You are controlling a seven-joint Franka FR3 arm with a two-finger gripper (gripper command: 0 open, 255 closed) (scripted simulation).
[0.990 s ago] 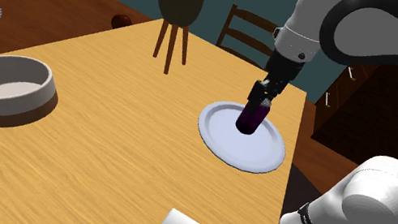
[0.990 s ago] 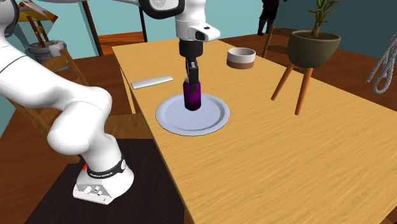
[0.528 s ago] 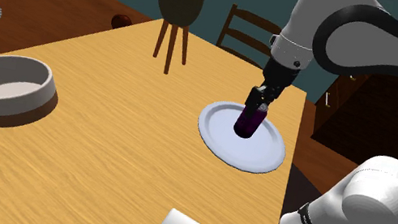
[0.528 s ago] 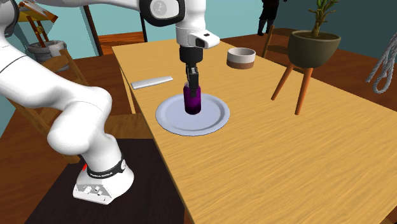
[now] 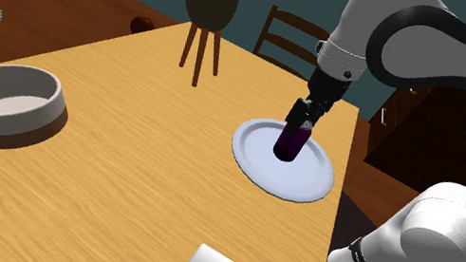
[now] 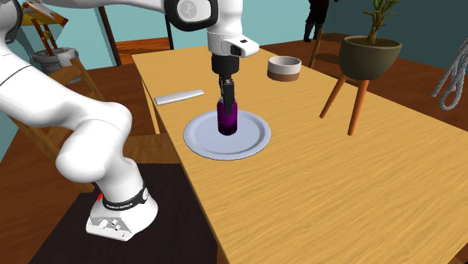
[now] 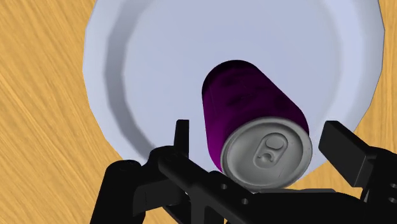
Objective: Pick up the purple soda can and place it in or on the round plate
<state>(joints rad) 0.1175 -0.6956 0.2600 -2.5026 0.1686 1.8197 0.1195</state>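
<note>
The can [image 5: 293, 142] stands on the plate [image 5: 259, 165] — the gripper [image 5: 301, 117] just above its top, fingers spread either side, gripping nothing.

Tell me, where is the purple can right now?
The purple soda can stands on the round plate near the shoulder view's right edge of the table, directly under the open tool.

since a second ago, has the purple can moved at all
Yes. Against the round plate in the shoulder view, the purple can has sunk slightly toward the plate's middle; over the last half second it has stayed put.
</note>
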